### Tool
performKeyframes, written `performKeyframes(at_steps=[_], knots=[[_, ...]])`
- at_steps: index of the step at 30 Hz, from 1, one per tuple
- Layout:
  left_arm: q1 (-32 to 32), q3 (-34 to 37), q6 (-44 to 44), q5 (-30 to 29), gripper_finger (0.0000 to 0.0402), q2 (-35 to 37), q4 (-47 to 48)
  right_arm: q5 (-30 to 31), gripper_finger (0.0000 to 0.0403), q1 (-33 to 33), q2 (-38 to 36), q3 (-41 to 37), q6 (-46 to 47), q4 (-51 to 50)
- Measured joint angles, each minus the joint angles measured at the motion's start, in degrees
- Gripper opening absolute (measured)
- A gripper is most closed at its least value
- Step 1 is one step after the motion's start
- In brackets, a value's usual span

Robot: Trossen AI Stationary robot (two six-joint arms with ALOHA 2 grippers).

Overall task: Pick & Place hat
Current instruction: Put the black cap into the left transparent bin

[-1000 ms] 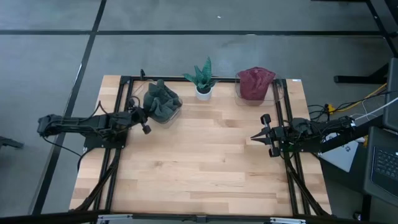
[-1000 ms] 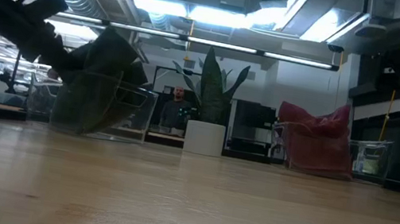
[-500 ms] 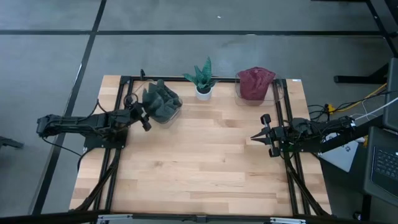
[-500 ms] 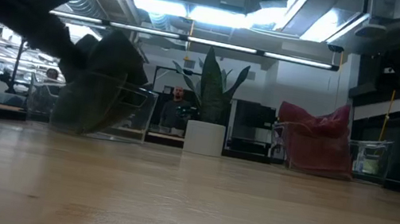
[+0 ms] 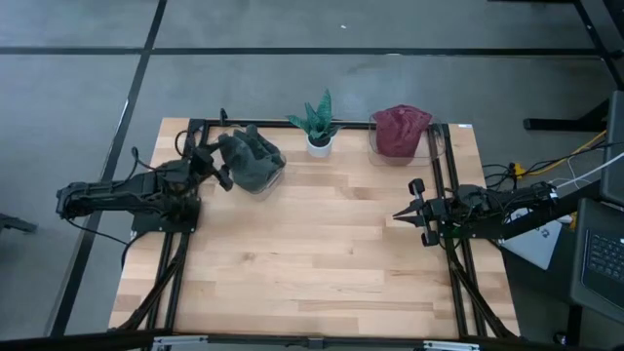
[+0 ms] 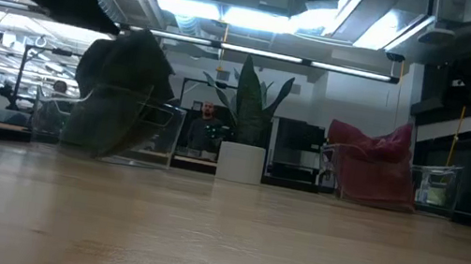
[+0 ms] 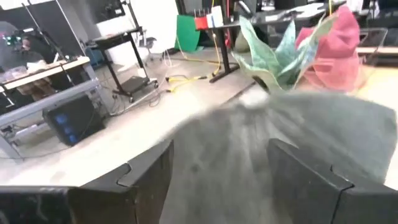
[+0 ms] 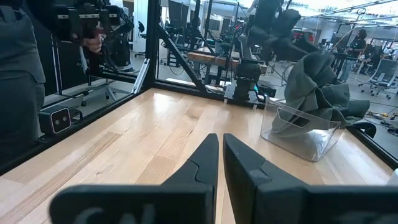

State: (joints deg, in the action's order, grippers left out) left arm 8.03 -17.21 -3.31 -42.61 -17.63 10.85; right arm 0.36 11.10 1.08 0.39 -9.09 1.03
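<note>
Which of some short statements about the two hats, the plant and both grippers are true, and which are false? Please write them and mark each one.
1. The left gripper is at the grey hat. True.
2. The grey hat lies flat on the bare table. False: it sits in a clear bin at the far edge.
3. The potted plant stands between the grey hat and the red hat. True.
4. The right gripper holds the red hat. False: it is shut on nothing, near the table's right side.
5. The red hat is beside the left arm. False: it is at the far right.
</note>
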Motion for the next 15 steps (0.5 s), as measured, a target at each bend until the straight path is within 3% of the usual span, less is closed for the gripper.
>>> performKeyframes(at_steps=[8, 15], knots=[[-1.1, -0.1, 4.7, 5.5, 0.0254, -0.5, 0.3, 0.0, 0.0026, 0.0, 0.0, 0.0, 0.0, 0.0], [-3.5, -0.1, 8.0, 6.0, 0.0253, -0.7, -1.2, 0.0, 0.0026, 0.0, 0.0, 0.0, 0.0, 0.0]])
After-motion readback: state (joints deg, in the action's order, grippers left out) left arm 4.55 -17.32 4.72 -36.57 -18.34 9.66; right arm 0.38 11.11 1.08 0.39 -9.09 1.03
